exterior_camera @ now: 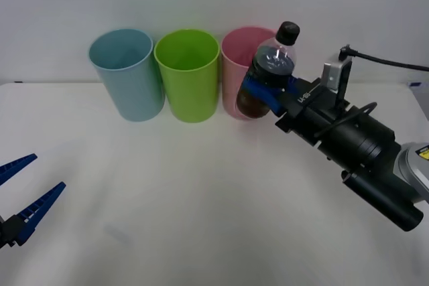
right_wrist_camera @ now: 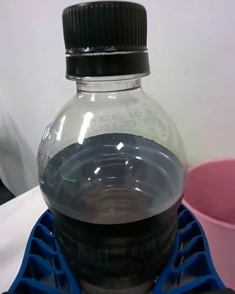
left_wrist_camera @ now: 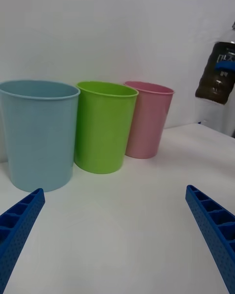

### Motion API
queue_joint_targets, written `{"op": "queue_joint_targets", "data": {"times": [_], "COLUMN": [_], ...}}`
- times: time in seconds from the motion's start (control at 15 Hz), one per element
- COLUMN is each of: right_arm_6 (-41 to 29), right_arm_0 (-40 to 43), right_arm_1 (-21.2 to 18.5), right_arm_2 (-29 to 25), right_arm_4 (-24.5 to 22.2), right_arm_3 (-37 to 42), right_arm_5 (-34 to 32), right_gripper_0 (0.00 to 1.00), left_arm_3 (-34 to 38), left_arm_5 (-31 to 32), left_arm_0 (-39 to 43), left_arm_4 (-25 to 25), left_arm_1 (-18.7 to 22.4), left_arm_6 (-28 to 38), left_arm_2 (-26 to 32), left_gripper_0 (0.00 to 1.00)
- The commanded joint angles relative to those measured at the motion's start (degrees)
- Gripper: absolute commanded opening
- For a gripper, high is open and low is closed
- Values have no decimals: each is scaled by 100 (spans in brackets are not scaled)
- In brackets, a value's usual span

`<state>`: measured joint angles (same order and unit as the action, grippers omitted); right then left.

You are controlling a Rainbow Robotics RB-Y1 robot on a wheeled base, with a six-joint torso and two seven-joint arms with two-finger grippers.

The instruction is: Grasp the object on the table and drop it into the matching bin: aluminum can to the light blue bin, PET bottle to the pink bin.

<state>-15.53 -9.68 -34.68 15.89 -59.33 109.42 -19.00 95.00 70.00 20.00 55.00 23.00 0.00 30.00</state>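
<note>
My right gripper is shut on the PET bottle, a small clear bottle of dark liquid with a black cap, held upright in the air above the table. The bottle hangs just in front of and to the right of the pink bin, its cap above the rim. The pink bin lies close behind the bottle, whose blue fingers clasp its lower body. The light blue bin stands leftmost in the row. My left gripper rests open at the near left, well above the table.
A lime green bin stands between the light blue and pink bins, all three touching in a row at the table's far side. From the left wrist the row reads light blue bin, green bin, pink bin, with the bottle aloft beyond.
</note>
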Motion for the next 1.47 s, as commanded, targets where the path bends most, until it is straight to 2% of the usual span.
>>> {"op": "queue_joint_targets", "data": {"times": [0.07,0.33,0.67,1.07,1.2,1.47], "right_arm_6": [-416,-486,-425,-390,-390,-302], "right_arm_0": [-341,-1018,-1985,-2776,-2969,-3242], "right_arm_1": [-189,-162,172,761,1042,1332], "right_arm_2": [-34,-113,-113,-262,-403,-420], "right_arm_4": [1,1,-61,-544,-878,-1054], "right_arm_3": [-43,-764,-2021,-3172,-3488,-3928], "right_arm_5": [204,221,230,265,283,520], "right_gripper_0": [0,0,0,0,0,0], "left_arm_3": [0,0,0,0,0,0], "left_arm_5": [0,0,0,0,0,0], "left_arm_0": [0,0,0,0,0,0], "left_arm_4": [0,0,0,0,0,0], "left_arm_1": [0,0,0,0,0,0], "left_arm_6": [0,0,0,0,0,0], "left_arm_2": [0,0,0,0,0,0], "left_gripper_0": [100,100,100,100,100,100]}}
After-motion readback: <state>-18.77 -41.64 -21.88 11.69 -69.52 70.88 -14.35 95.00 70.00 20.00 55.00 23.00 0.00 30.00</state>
